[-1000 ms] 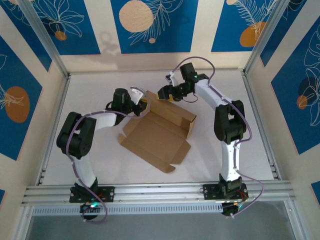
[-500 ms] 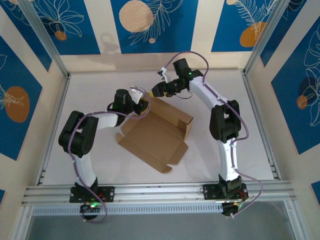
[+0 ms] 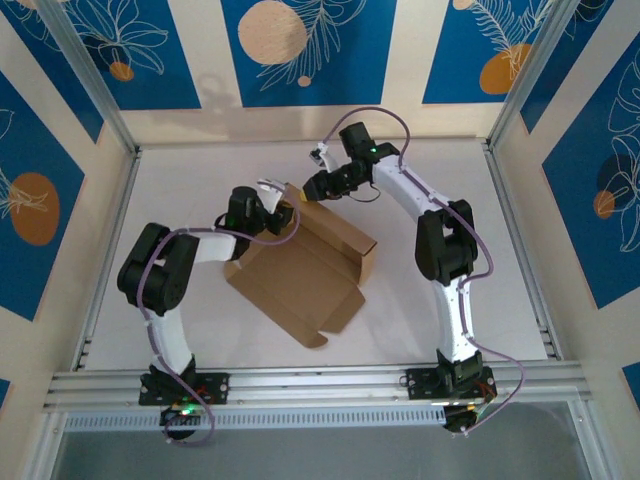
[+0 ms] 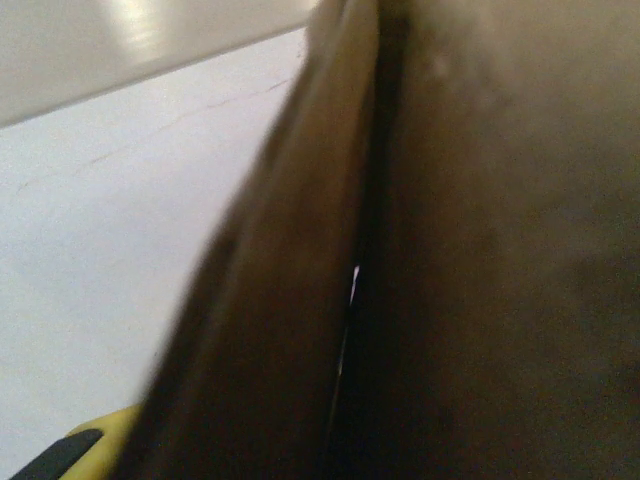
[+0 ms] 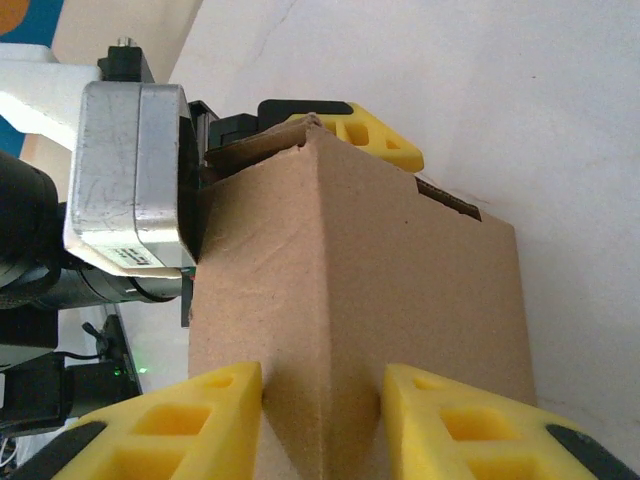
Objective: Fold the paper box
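The booth's blue panels (image 3: 300, 50), drawn with white leaves and orange discs, wall in a white table (image 3: 190, 175). On the left, the left tool (image 3: 285, 212) sits against the far corner of the paper box (image 3: 300, 280). From its own wrist the cardboard is a dark blur right in front of it, with one yellow fingertip (image 4: 100, 440) beside the sheet. I can't tell whether it clamps or merely lies alongside.

The box is matte brown and fibrous, creased along die-cut lines. It lies mid-table between the arms, its flat tabbed panel spreading away from both tools toward the arm bases, with one wall raised.

On the right, the right tool (image 5: 322, 388) straddles a folded ridge of that wall, its yellow pads (image 5: 215, 400) pressed to either face, pinching it. The ridge runs straight ahead from its fingers to the left tool, so both tools sit at the same corner. The next crease likely turns on that line.
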Tool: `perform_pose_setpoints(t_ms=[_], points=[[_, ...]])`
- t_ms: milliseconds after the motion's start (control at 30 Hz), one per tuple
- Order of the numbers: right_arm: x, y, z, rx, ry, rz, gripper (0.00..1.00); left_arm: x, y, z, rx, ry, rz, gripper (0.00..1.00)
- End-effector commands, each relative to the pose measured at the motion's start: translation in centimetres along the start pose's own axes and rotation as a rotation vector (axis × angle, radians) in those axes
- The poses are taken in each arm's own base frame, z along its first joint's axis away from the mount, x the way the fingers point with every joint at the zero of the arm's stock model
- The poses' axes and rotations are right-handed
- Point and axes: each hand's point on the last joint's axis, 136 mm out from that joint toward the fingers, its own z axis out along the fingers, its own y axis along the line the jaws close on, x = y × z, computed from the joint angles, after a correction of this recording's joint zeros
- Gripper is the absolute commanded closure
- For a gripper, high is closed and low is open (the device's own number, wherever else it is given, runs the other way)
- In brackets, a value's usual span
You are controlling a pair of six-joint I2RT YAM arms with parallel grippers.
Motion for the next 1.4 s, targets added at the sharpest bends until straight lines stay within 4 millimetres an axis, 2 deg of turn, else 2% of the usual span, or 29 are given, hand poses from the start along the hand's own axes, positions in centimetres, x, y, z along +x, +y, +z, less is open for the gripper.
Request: perform_pose_setpoints(t_ms=[0,100,167,267,333,433,500,600,733,800,967,1133,1367], points=[[1.9,-0.3,1.3,0.019,0.071,0.016,0.63,-0.8,0.8,-0.6,-0.055,-0.019,-0.014,0.64],[1.9,-0.2,1.4,0.019,0.071,0.014,0.64,-0.7,1.0,-0.5,-0.069,-0.013,-0.018,0.72],[1.9,0.1,1.4,0.005,0.070,0.020,0.64,-0.6,1.3,-0.4,-0.086,-0.004,-0.025,0.82],[1.6,-0.4,1.4,0.015,0.051,0.052,0.63,-0.7,1.5,-0.2,-0.104,0.001,-0.025,0.90],[0.9,-0.7,0.7,-0.021,0.002,0.106,0.59,-0.7,1.5,-0.2,-0.117,0.001,-0.020,0.94],[-0.6,0.1,-0.9,-0.161,-0.087,0.184,0.52,-0.8,1.7,-0.3,-0.133,-0.007,-0.018,0.99],[-1.2,0.4,-1.3,-0.202,-0.104,0.215,0.50,-0.8,1.7,-0.2,-0.132,-0.007,-0.016,1.00],[-1.7,-1.3,-1.1,-0.146,-0.120,0.279,0.45,-1.0,1.2,-0.2,-0.110,-0.014,-0.009,1.00],[-2.1,-5.5,-1.3,-0.098,-0.144,0.432,0.45,-1.0,0.5,-0.3,-0.073,-0.023,0.003,1.00],[-2.0,-6.6,-0.9,-0.114,-0.128,0.503,0.49,-1.0,0.5,-0.3,-0.068,-0.022,0.006,1.00],[-0.7,-7.8,2.0,-0.097,-0.018,0.581,0.65,-1.2,-0.2,-0.1,-0.029,-0.034,0.005,1.00],[-0.3,-6.3,4.2,-0.173,0.053,0.565,0.74,-1.3,-0.3,0.1,-0.017,-0.040,0.001,1.00],[0.9,-2.4,6.0,-0.280,0.145,0.483,0.77,-1.3,0.8,0.4,-0.077,-0.031,-0.015,1.00]])
